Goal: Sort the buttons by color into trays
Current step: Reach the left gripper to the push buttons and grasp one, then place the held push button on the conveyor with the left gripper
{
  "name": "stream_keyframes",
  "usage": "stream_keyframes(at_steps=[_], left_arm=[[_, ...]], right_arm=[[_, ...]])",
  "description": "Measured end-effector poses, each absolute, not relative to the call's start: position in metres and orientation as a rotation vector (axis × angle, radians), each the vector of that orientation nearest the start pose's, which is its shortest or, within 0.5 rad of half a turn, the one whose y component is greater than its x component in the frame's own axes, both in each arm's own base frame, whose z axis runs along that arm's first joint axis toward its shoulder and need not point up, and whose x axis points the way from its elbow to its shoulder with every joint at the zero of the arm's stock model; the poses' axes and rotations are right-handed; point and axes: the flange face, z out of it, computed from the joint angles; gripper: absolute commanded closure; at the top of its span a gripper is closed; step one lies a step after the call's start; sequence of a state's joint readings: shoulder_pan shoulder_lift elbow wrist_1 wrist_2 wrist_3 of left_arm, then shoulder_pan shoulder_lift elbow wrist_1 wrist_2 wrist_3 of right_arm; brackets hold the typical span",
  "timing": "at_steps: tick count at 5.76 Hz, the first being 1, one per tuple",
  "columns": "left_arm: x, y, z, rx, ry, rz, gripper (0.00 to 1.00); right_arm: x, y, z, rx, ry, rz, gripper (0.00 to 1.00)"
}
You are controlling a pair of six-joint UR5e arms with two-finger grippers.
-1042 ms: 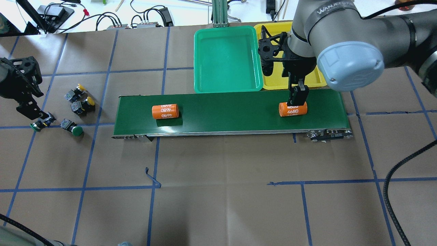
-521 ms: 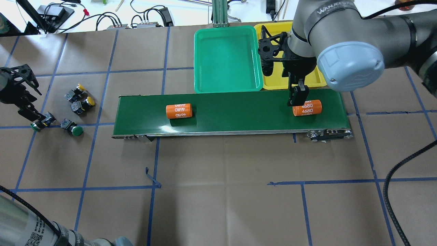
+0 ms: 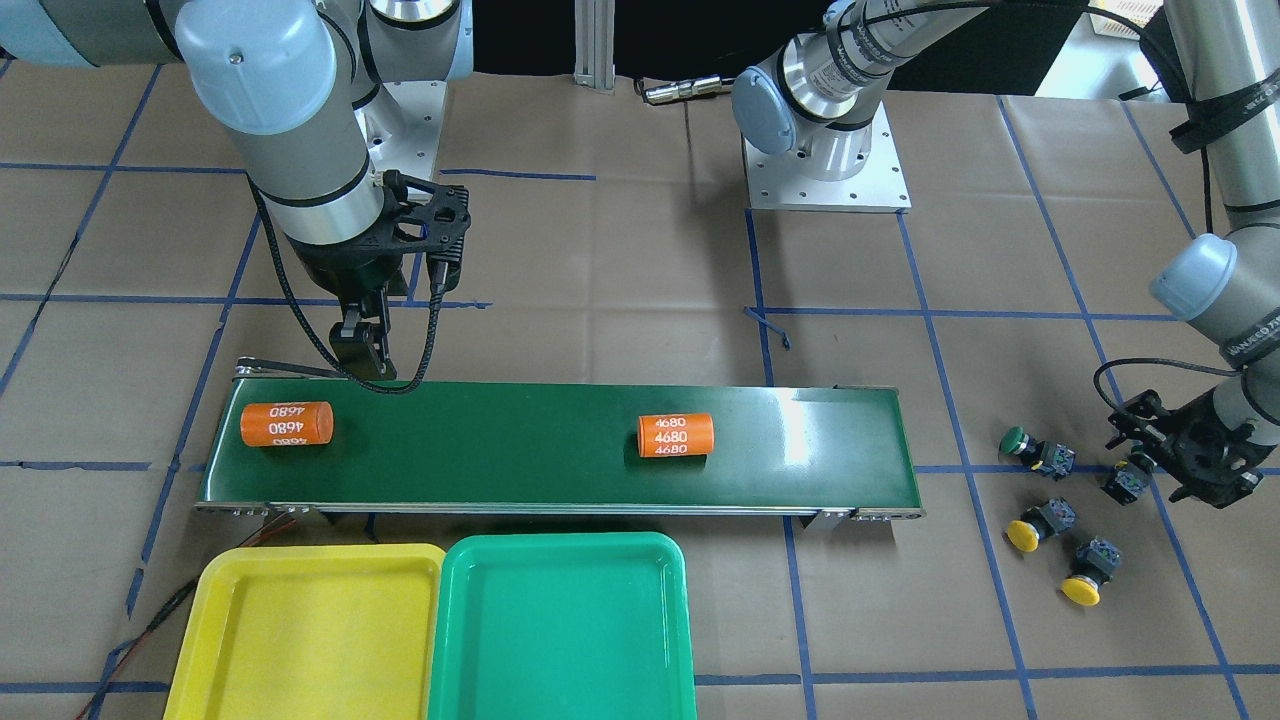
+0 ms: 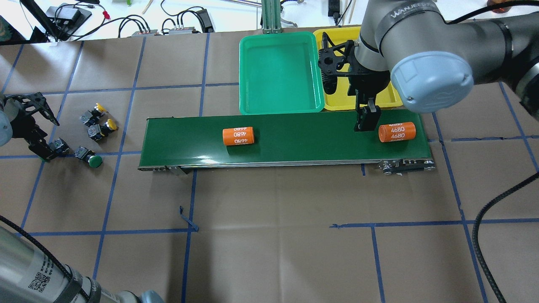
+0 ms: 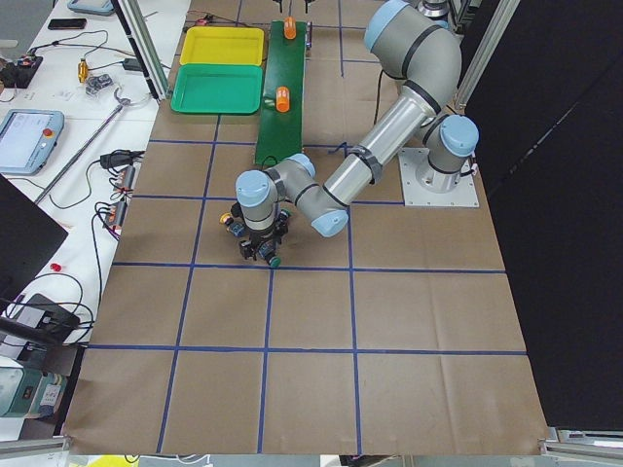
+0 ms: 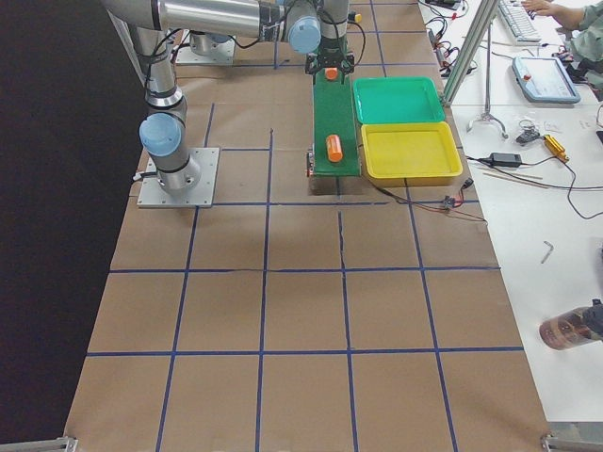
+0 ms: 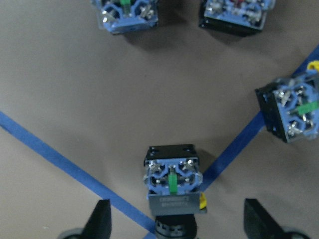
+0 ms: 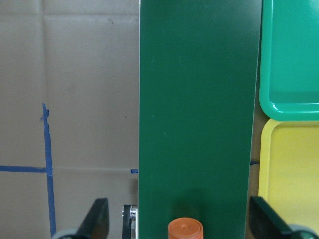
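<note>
The table point(image 4: 269, 252) is covered with matt brown paper marked into squares by blue tape. All four buttons lie on this paper off the robot's left end of the smooth dark-green conveyor belt point(image 4: 294, 139), well apart from the trays. Each has a round domed cap on a blocky black body with a blue terminal face. Two yellow-capped buttons point(image 4: 102, 129) lie side by side, and one green-capped button point(image 4: 89, 157) lies near them. The fourth button point(image 7: 172, 184) lies on its side between the fingers point(image 7: 102, 221) of the left gripper point(image 7: 177, 224), which is spread wide and clear of it on both sides. The left arm is stretched out low, with the wrist pointed down. The right gripper point(image 4: 364, 122) is likewise spread wide and pointed down above the belt, near an orange cylinder point(image 4: 396, 132). A second cylinder point(image 4: 238, 136) lies mid-belt. The glossy, rounded-corner green tray point(image 4: 278, 110) and yellow tray point(image 3: 310, 630) are set just beside each other along the belt's far side; both floors show as bare plastic
</note>
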State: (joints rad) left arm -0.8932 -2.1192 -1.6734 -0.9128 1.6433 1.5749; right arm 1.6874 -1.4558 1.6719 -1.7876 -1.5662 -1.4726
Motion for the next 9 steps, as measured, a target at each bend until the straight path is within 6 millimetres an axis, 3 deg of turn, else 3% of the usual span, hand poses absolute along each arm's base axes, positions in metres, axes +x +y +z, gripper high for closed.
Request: stream_keyframes(at_steps=[1, 3, 4, 5, 6, 7, 8, 9], left_arm=[[0.299, -0.572, 0.184, 1.35, 2.799, 0.11, 1.0], [0.297, -0.574, 0.193, 1.347, 2.787, 0.108, 1.0], [0.286, -0.572, 0.217, 1.369, 2.77, 0.102, 1.0], [0.252, -0.571, 0.254, 1.461, 2.736, 0.103, 0.99], [0.191, -0.578, 0.287, 1.629, 2.644, 0.101, 1.0], [0.113, -0.587, 0.305, 1.831, 2.507, 0.101, 1.0], [0.044, -0.592, 0.308, 2.009, 2.381, 0.11, 0.99], [-0.007, -0.591, 0.298, 2.147, 2.307, 0.104, 0.98]], right_arm=[[0.195, -0.511, 0.399, -2.238, 2.197, -0.001, 0.0], [0.194, -0.509, 0.395, -2.236, 2.193, 0.007, 0.0], [0.194, -0.508, 0.395, -2.236, 2.193, 0.007, 0.0], [0.194, -0.508, 0.395, -2.236, 2.193, 0.007, 0.0], [0.194, -0.508, 0.395, -2.236, 2.193, 0.008, 0.0], [0.194, -0.508, 0.394, -2.236, 2.193, 0.008, 0.0], [0.194, -0.508, 0.394, -2.236, 2.192, 0.008, 0.0], [0.194, -0.508, 0.394, -2.236, 2.192, 0.009, 0.0]])
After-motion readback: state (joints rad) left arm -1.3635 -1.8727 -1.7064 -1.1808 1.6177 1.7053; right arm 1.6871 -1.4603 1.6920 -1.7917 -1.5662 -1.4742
